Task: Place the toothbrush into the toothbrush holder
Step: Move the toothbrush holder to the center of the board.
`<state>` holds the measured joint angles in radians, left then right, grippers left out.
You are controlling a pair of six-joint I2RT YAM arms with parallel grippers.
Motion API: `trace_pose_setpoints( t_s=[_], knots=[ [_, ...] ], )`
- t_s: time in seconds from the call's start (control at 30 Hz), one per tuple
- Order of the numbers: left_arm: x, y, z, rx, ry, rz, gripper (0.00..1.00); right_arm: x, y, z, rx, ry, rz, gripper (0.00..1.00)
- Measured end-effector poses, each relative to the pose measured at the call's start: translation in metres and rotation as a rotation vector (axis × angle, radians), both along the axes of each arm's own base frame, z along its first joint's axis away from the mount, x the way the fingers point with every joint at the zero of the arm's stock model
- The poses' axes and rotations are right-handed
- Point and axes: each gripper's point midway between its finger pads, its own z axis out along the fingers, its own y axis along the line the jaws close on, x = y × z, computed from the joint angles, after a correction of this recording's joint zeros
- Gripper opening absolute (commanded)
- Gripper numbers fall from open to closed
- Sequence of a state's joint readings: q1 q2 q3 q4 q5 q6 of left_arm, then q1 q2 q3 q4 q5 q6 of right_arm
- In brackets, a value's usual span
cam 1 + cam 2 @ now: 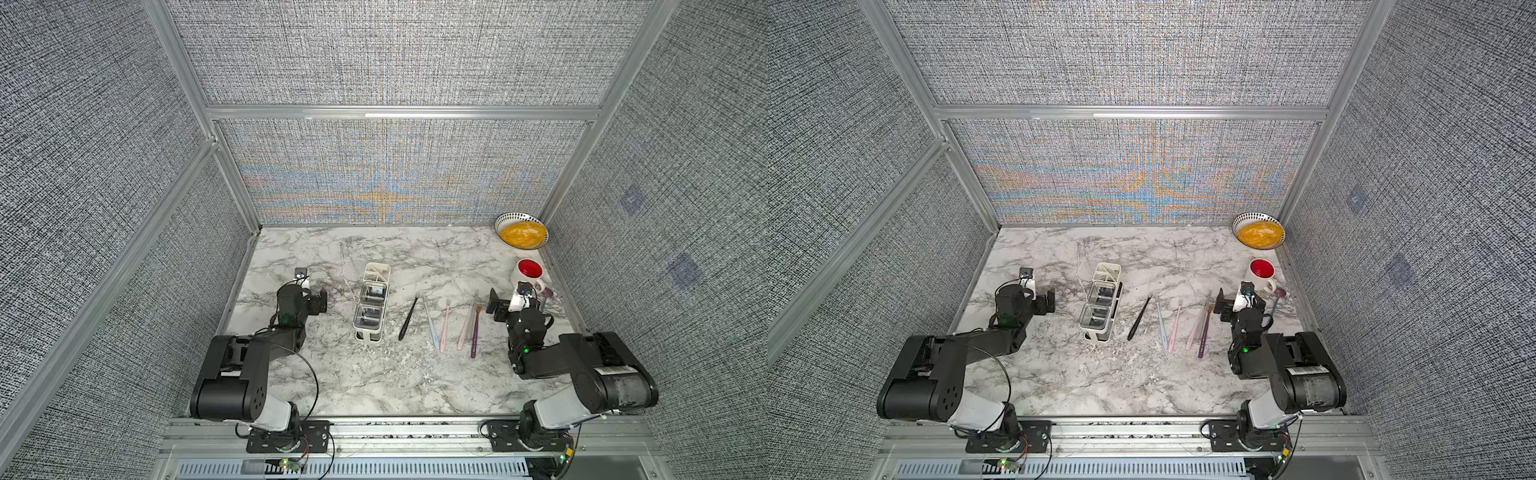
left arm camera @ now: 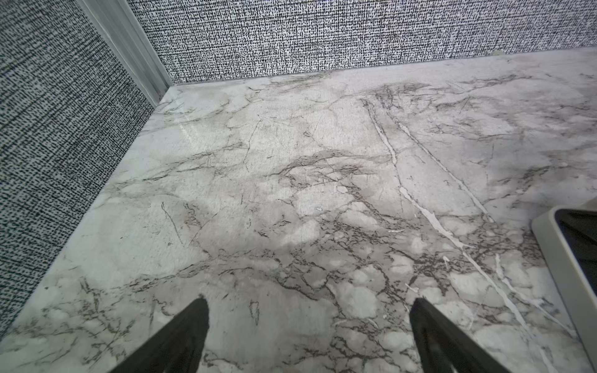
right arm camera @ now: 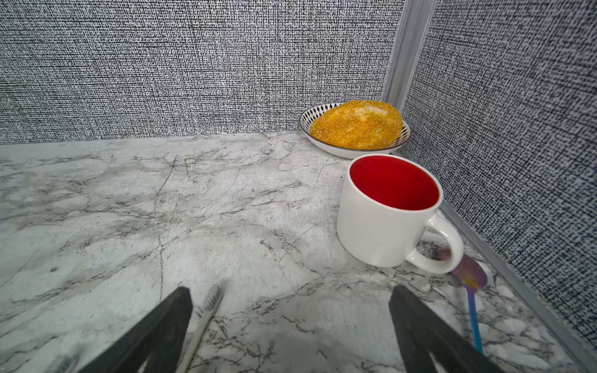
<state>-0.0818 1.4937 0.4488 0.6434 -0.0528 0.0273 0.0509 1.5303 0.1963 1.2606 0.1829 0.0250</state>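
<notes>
Marble-print tabletop point(image 1: 374, 374) boxed by grey woven walls. Tagging toothbrush holder point(image 1: 371, 301) standing upright left of centre in both top views: 3 compartments in a row, the 2 nearer ones fitted with clear square cups. Logging 6 toothbrushes lying flat to its right, none in the holder: black toothbrush point(image 1: 408, 312) nearest, then pale blue toothbrush point(image 1: 431, 326), pink toothbrush point(image 1: 445, 328), lilac toothbrush point(image 1: 467, 324), whitish toothbrush, purple toothbrush point(image 1: 476, 334). Marking left gripper point(image 1: 322, 301) hanging left of the holder, apart from it, spread wide, gripping nothing. Marking right gripper point(image 1: 494, 305) hovering just right of the purple toothbrush's head, spread wide, gripping nothing. Catching 1 bristle head point(image 3: 213, 295) beside its finger in the right wrist view, contact unclear. Also noting white mug with red inside point(image 1: 528, 272) behind the right gripper, iridescent spoon point(image 3: 471, 281) by its handle, patterned bowl holding a yellow-orange crumb-coated bun in the far right corner.
</notes>
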Motion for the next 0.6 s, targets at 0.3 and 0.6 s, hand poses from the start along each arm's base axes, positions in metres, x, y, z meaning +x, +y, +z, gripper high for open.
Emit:
trace_pose_setpoints(
  t_s=[0.3, 0.6],
  knots=[
    [0.0003, -0.0003, 0.0025, 0.001, -0.012, -0.002, 0.99, 0.0008, 0.0002, 0.0042, -0.015, -0.015, 0.003, 0.98],
    [0.0003, 0.0000, 0.0025, 0.001, -0.012, -0.001, 0.99, 0.0016, -0.0003, 0.0071, -0.021, -0.026, 0.006, 0.98]
  ],
)
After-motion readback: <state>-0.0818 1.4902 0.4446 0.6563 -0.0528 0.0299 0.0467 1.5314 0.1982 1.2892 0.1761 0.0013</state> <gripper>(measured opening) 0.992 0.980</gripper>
